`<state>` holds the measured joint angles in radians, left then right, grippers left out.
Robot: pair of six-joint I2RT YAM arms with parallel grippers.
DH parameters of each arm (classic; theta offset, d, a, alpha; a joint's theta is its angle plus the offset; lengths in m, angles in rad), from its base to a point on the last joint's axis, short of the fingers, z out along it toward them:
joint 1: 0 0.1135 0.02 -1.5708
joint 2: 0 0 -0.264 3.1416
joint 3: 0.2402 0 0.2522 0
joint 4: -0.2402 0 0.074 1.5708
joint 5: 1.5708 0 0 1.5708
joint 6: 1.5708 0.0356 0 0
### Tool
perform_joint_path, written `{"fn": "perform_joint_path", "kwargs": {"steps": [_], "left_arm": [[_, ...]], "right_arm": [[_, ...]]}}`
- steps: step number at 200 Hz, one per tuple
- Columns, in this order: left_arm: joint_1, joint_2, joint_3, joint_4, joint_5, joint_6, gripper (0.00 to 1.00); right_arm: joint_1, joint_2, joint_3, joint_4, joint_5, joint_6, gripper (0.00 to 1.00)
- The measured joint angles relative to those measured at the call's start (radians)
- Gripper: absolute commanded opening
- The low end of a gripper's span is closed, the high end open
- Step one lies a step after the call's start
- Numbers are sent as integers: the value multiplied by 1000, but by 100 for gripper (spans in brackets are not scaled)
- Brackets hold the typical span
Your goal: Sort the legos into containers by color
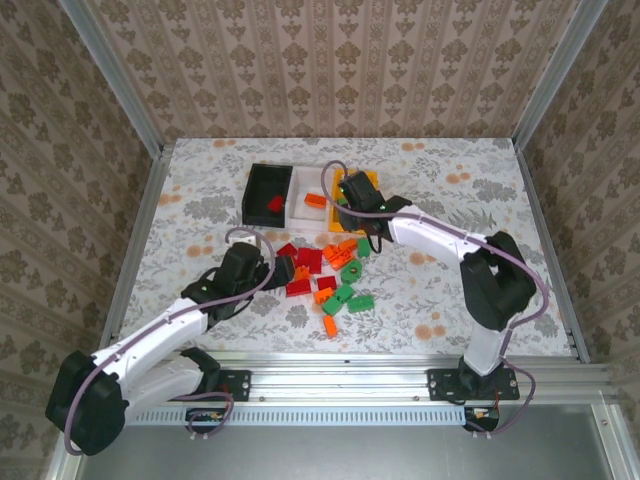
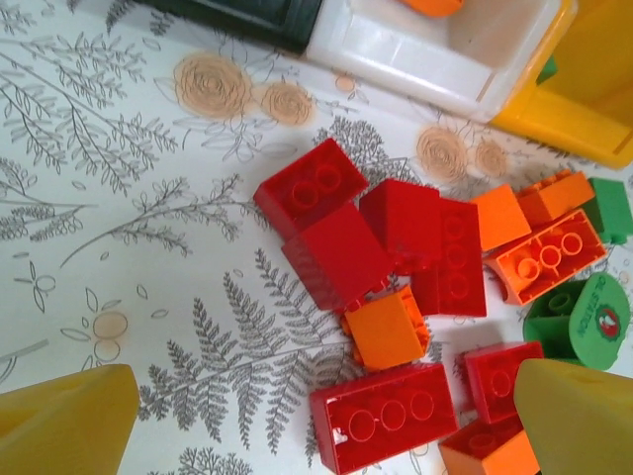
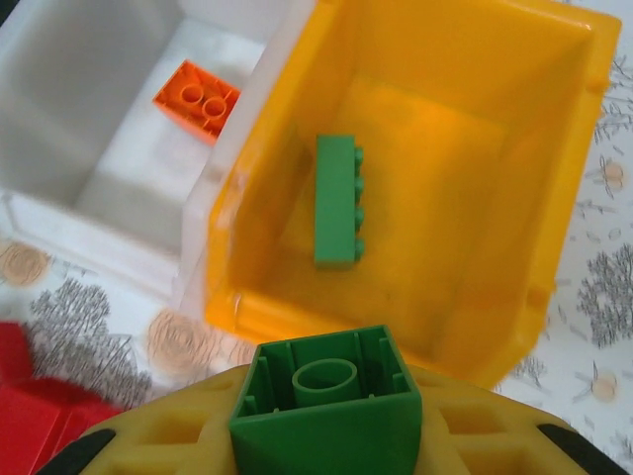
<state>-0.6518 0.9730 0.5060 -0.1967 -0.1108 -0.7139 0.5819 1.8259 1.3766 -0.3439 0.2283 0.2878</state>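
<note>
Right gripper (image 3: 326, 426): clenched on a green brick (image 3: 326, 391), its hollow underside towards my wrist camera, at the near edge of the yellow bin (image 3: 554, 257) and not yet released. I cannot tell whether the brick is fully over the opening. Left gripper (image 2: 321, 426): jaws released wide, grasping nothing, poised over the pile (image 2: 396, 257) on the table (image 2: 119, 198). Work done, as found: a long green brick (image 3: 336, 198) lies in the yellow bin, an orange brick (image 3: 198, 96) in the white bin (image 3: 119, 168), and a red brick (image 1: 276, 204) in the black bin (image 1: 268, 172). Work left: the pile lies between my two arms, just in front of the bins, with red, orange and green pieces mixed and touching. In my judgement the task is at an early stage, with roughly seventeen pieces unsorted. Limits of inspection: bricks in the pile overlap, so no firm count is possible. From above, my right arm covers most of the yellow bin. The left wrist view cuts off the pile at its right and lower edges and shows just the near walls of the bins. A round green piece (image 2: 579, 322) carries a printed label I cannot read.
</note>
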Motion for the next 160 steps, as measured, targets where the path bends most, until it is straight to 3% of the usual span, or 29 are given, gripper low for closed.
{"fn": "perform_joint_path", "kwargs": {"steps": [31, 71, 116, 160], "left_arm": [[13, 0, 0, -1, 18, 0, 100], [33, 9, 2, -1, 45, 1, 100], [60, 92, 35, 3, 67, 4, 99], [105, 237, 101, 32, 88, -30, 83]], "right_arm": [[-49, 134, 144, -33, -43, -25, 36], [-65, 236, 248, -79, -61, -45, 49], [-65, 232, 267, -106, -61, -51, 52], [-54, 52, 76, -45, -66, -38, 54]]}}
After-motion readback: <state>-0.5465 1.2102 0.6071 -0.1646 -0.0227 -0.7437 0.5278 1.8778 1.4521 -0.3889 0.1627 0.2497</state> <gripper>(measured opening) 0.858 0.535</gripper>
